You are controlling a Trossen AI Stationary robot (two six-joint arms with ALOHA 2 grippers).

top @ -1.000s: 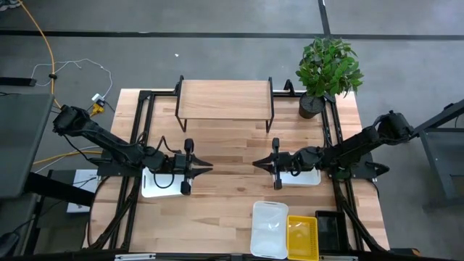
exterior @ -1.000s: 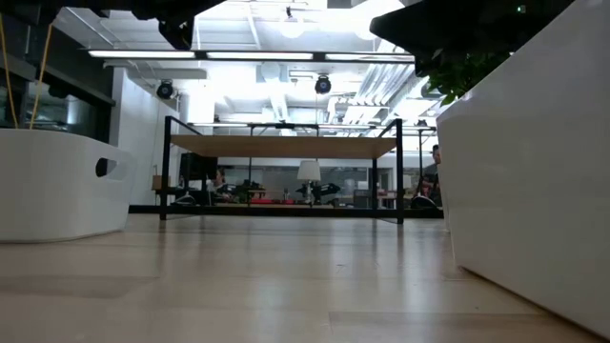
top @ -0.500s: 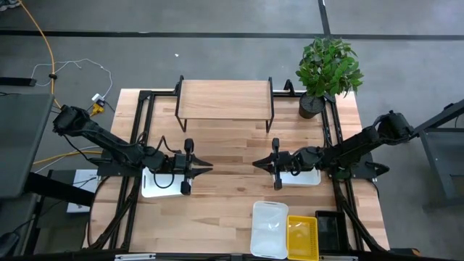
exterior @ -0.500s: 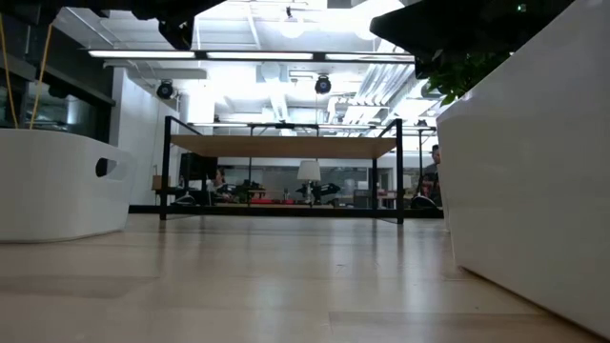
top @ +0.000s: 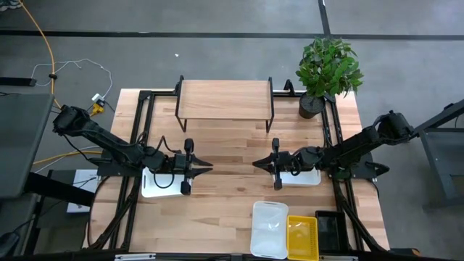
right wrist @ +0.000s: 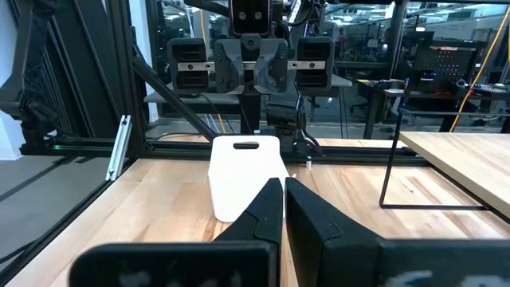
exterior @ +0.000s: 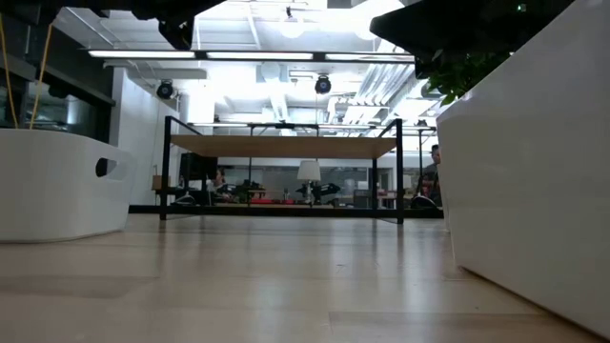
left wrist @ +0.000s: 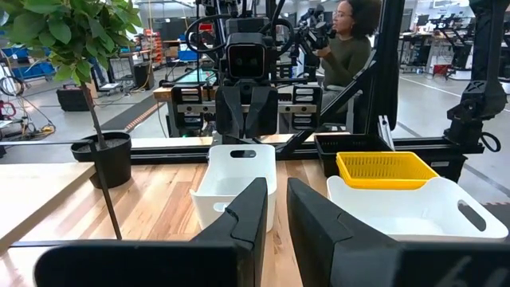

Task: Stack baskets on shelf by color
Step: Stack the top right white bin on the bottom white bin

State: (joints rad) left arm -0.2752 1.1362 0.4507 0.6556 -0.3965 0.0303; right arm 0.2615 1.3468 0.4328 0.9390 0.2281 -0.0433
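Observation:
The shelf [top: 225,100] stands at the table's far middle, its wooden top bare, and also shows in the low view [exterior: 283,146]. One white basket [top: 161,183] lies on the table under my left arm. Another white basket [top: 301,176] lies under my right arm. A third white basket [top: 270,228] and a yellow mesh basket [top: 302,237] sit side by side at the near edge. My left gripper [top: 206,168], slightly open, and right gripper [top: 255,164], shut, hover over the table's middle, tips facing each other, touching nothing.
A potted plant [top: 326,69] stands at the far right corner beside the shelf. Black frame rails run along the table's left and right sides. Bare wood lies between the two grippers and in front of the shelf. A person [left wrist: 347,40] sits in the room beyond.

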